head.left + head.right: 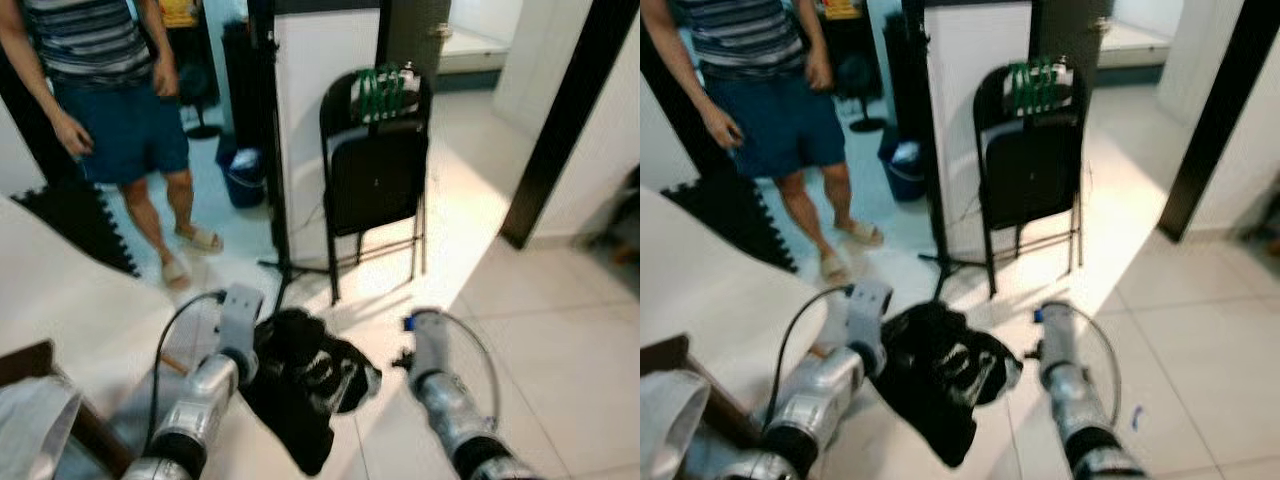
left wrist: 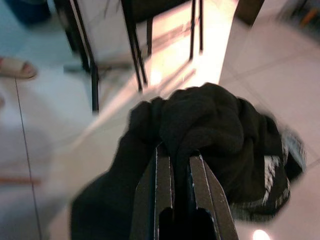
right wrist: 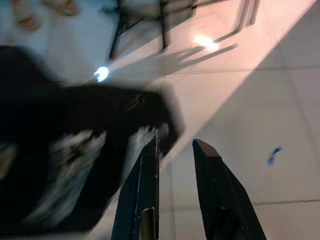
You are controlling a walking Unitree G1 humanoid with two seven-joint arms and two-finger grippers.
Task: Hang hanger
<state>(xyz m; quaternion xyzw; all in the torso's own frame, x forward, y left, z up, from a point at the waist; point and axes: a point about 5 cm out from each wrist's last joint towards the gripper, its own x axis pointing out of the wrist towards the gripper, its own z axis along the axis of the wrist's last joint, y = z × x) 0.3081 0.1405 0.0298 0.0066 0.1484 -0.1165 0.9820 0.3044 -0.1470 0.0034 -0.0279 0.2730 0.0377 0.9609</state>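
Gripping a bunched black garment (image 1: 305, 385), the left gripper (image 2: 179, 165) has its fingers (image 2: 162, 180) pressed on a fold of the cloth, which bulges just beyond the fingertips and hangs below them over the tiled floor (image 1: 560, 330). White lettering shows on the part of the garment toward the right gripper (image 3: 175, 147). Right gripper: fingers (image 3: 210, 165) slightly spread, nothing between them, the garment's edge just beside the nearer fingertip; contact cannot be told, views blurred. Green hangers (image 1: 382, 92) sit in a bunch on top of a folded black chair (image 1: 375, 180), well ahead of both grippers. Black stand (image 1: 275, 200) just beside the chair. Person (image 1: 115, 90) in striped top, blue shorts and sandals stands ahead of the left fingers
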